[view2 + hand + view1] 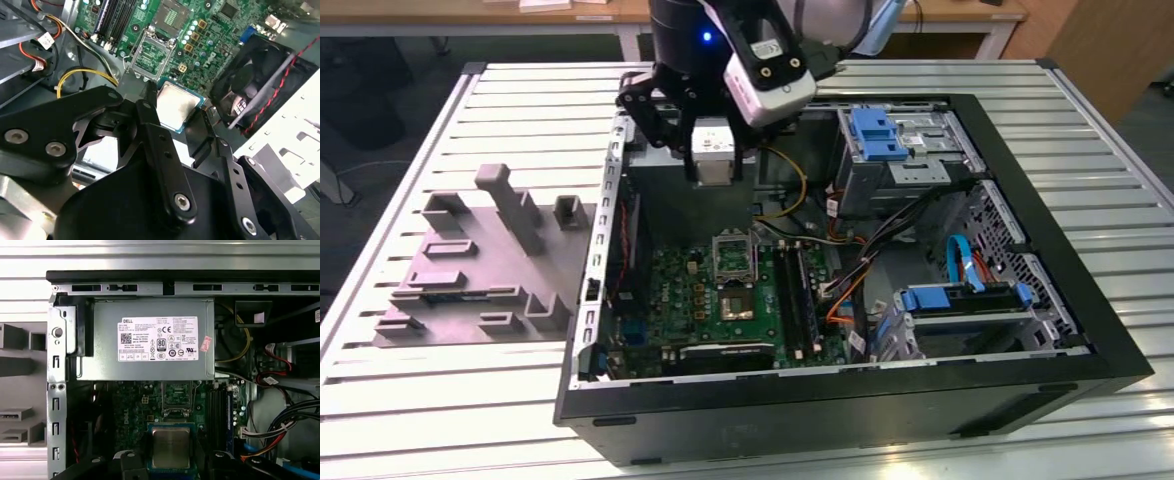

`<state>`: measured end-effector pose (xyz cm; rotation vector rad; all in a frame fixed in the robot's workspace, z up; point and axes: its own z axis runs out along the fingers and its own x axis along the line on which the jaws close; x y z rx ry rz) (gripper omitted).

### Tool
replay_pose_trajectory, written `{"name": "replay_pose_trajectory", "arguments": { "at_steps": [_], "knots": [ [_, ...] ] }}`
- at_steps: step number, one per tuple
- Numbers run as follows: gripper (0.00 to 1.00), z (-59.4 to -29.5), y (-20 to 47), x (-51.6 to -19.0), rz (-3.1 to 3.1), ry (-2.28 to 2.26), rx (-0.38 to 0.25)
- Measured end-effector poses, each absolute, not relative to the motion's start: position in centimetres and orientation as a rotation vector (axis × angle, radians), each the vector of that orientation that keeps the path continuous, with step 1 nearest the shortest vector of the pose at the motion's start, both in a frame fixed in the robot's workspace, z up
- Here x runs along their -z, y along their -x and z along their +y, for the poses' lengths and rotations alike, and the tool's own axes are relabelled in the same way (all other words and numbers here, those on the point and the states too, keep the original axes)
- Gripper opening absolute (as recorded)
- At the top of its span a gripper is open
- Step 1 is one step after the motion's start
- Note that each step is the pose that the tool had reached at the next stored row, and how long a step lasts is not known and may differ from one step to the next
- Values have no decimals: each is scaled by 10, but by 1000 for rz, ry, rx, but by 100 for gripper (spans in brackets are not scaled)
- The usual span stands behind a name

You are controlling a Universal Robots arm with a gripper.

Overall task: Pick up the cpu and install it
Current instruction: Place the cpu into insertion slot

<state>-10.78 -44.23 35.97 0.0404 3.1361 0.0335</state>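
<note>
The hand point(177, 112) is up over the open case point(1067, 300), and its black fingers point(150, 107) are closed in on the cpu point(175, 104), pinching it by two opposite edges. The chip rides flat between them with its metal face towards the camera, clear of the board. In the first wrist view the cpu point(171, 447) is a neat square, dull silvery lid, thin greenish rim, no long axis to speak of.

The socket point(177, 402) is the relation that matters. It lies down on the green board, beyond the chip and lower, with its metal frame open and the contact field bare. In the exterior view the hand point(716, 165) hangs towards the far edge of the worktop point(520, 90), and the socket point(734, 255) sits below it, offset towards the near edge. Chip and socket are well apart.

The grey box of the power supply point(150, 347) is smooth sheet metal. The worktop is ribbed aluminium slats. The grey moulded tray point(467, 270) stands by the case towards the exterior view's left.
</note>
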Motion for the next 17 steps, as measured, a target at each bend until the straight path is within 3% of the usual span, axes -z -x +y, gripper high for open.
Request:
{"name": "replay_pose_trajectory", "arguments": {
  "at_steps": [17],
  "knots": [
    [47, -459, 95, -329, 3136, -38, -34]
  ]
}}
